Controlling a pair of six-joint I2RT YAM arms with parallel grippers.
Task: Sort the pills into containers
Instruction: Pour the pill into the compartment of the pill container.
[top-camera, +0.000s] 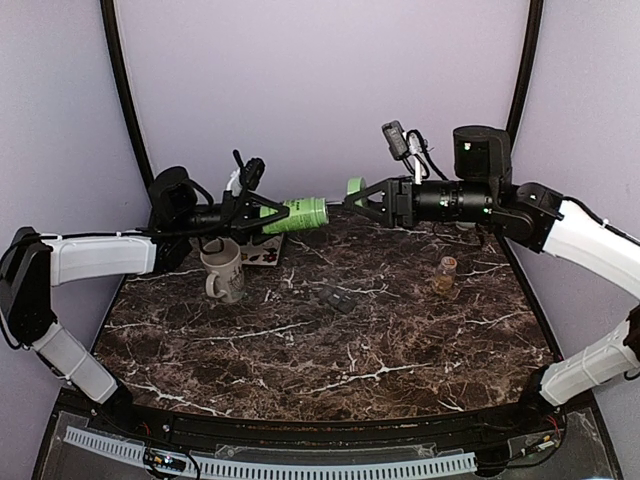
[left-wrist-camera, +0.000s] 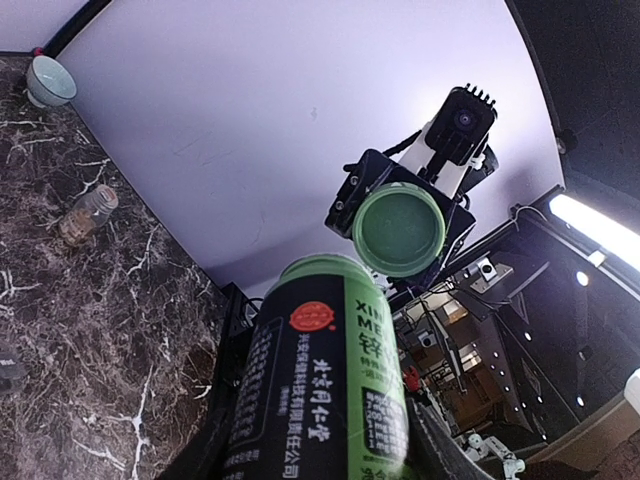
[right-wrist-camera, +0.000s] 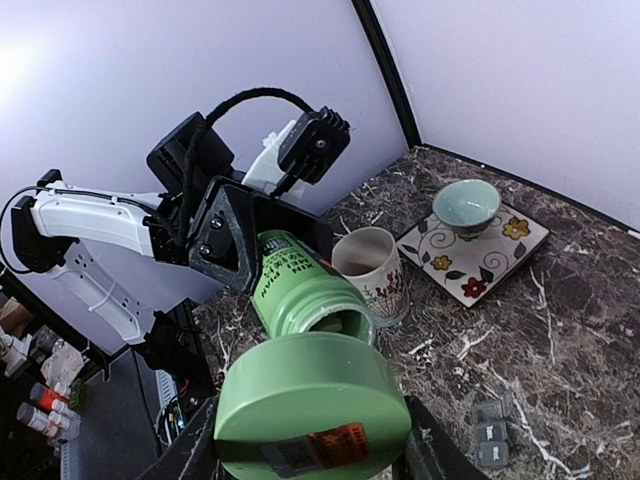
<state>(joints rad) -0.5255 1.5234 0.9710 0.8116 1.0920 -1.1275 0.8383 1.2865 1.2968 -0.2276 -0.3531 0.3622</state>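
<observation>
Above white mug (top-camera: 222, 270), left gripper (top-camera: 268, 215) clamps green bottle (top-camera: 303, 213); right gripper (top-camera: 360, 191) grips its removed cap (top-camera: 353, 186). Containers (top-camera: 335, 297), right of mug: no pills visible; pouring and sorting remain.

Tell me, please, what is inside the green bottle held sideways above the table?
The green bottle has its green lid off, so its mouth faces the right wrist camera. Inside, only dark shadow shows. Its contents cannot be seen, since the walls are opaque.

Containers (right-wrist-camera: 488, 432): dark grey three-compartment strip, flat at table (top-camera: 300, 350) centre. Pills (top-camera: 444, 284): tan, inside small upright jar (top-camera: 447, 265).
</observation>
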